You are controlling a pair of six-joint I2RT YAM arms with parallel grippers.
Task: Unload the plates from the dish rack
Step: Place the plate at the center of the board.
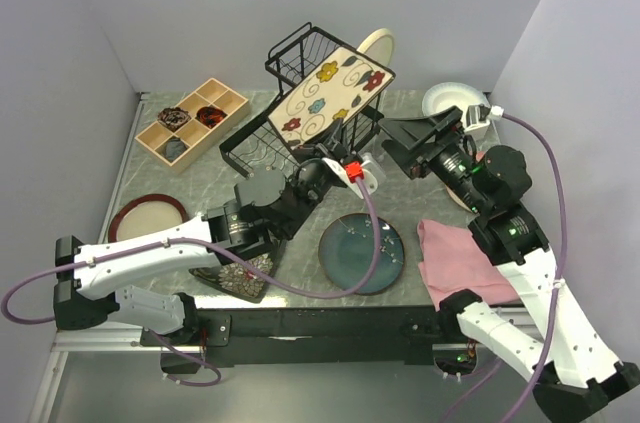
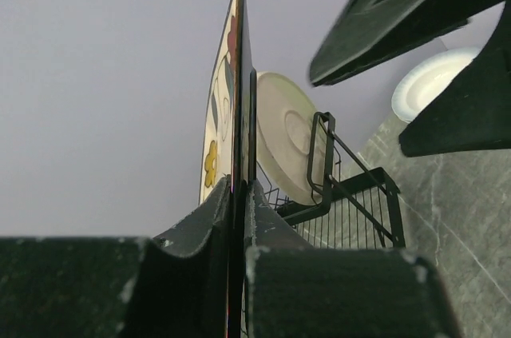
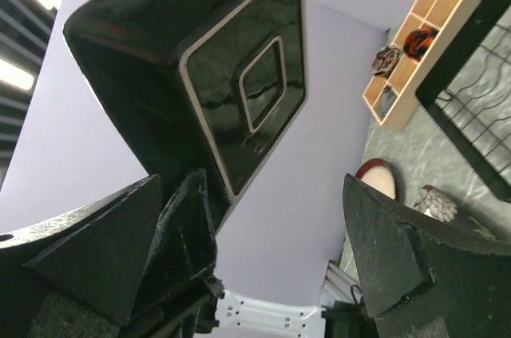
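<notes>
My left gripper (image 1: 322, 158) is shut on the lower edge of the cream square plate with coloured flowers (image 1: 330, 93) and holds it tilted over the black wire dish rack (image 1: 290, 53). In the left wrist view the plate (image 2: 222, 114) stands edge-on between my fingers (image 2: 239, 202). A round cream plate (image 1: 378, 43) stands in the rack's back slots; it also shows in the left wrist view (image 2: 287, 138). My right gripper (image 1: 397, 143) is open and empty, just right of the held plate. The right wrist view (image 3: 271, 186) shows the plate's glossy black underside (image 3: 239, 74).
A teal round plate (image 1: 362, 253) lies at the table's front centre. A brown-rimmed tan plate (image 1: 148, 215) lies at the left. A black flowered plate (image 1: 240, 278) lies under my left arm, a white plate (image 1: 450, 98) back right. There is also a pink cloth (image 1: 460, 258) and a wooden tray (image 1: 192, 123).
</notes>
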